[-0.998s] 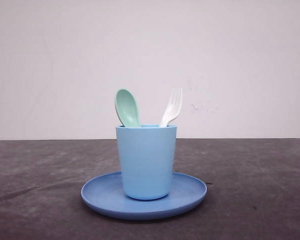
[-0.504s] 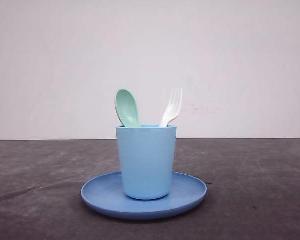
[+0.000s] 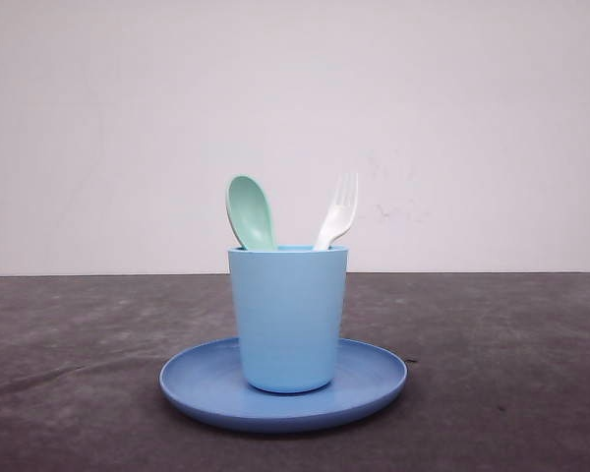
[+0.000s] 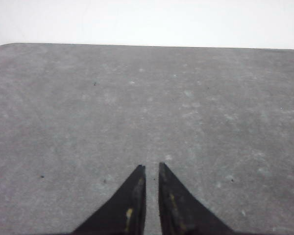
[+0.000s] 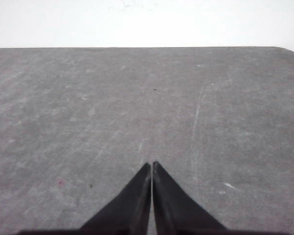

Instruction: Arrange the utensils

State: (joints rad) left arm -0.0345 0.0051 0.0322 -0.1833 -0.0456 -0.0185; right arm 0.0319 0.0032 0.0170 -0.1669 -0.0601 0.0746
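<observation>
We see the mint-green spoon [image 3: 250, 212] and white fork [image 3: 337, 210] standing in the light blue cup [image 3: 287, 317] on the blue plate [image 3: 374, 379]; our left gripper [image 4: 150, 168] and right gripper [image 5: 151, 165] hover over bare table [image 3: 511, 374], fingertips together.

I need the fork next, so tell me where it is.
In the front view, the white fork stands tines-up in the light blue cup, leaning right, with the mint spoon to its left; the cup sits on the blue plate.

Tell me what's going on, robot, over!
Left hand shut, empty, over bare table. Right hand shut, empty. Spoon and fork standing in cup on plate. Nothing in the way.
</observation>
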